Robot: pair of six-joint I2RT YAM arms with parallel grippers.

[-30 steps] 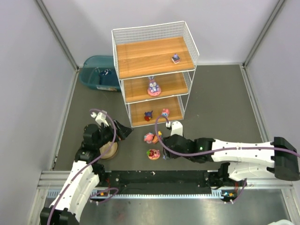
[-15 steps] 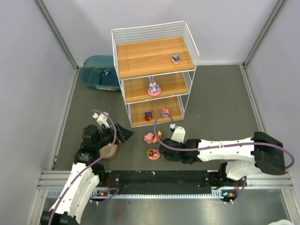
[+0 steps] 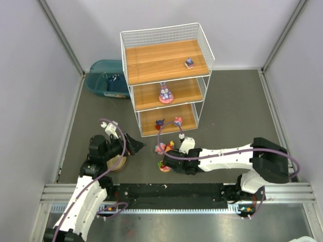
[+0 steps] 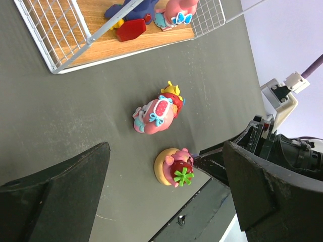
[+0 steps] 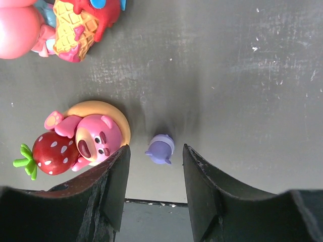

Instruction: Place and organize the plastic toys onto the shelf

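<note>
The shelf [image 3: 166, 75] stands at the back, with a purple-eared bunny [image 3: 165, 93] on its middle board, a small toy [image 3: 189, 62] on top and two toys [image 3: 169, 122] on the lowest board. On the table lie a pink toy [image 3: 161, 147] and a pink bear with a strawberry on a yellow disc [image 3: 164, 165]. My right gripper [image 5: 155, 151] is open, low over the table, straddling a tiny purple piece [image 5: 161, 149] with a gap on each side. Its left finger [image 5: 113, 181] sits at the disc toy [image 5: 88, 138]. My left gripper [image 4: 165, 148] is wide open and points at both floor toys.
A teal bin [image 3: 107, 83] sits left of the shelf. A tan round bowl [image 3: 117, 162] lies under my left wrist. Grey walls close both sides, and the metal rail runs along the near edge.
My right arm has swung left and nearer, from below the shelf to the strawberry disc toy, and its jaws have narrowed. The left arm has barely moved.
</note>
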